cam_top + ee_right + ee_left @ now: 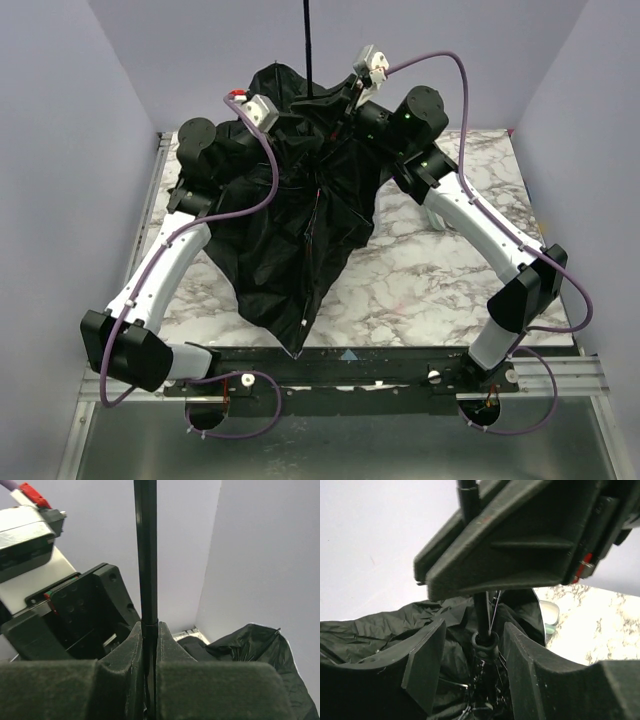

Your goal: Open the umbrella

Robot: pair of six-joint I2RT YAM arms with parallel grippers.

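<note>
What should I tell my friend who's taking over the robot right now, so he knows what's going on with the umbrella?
The right gripper: jaws shut on the umbrella shaft, holding it pointing up.
The left gripper: jaws open either side of the shaft at the runner ring, not squeezing.
The canopy hangs slack, black side out, draped on the table.
Done: shaft gripped.
Left: probably slide the runner ring along the shaft until the canopy spreads.

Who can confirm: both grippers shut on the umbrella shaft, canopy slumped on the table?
No. The left gripper is open: the left wrist view shows its fingers spread either side of the umbrella shaft. Right gripper is shut on it; canopy slumped on the table.
</note>
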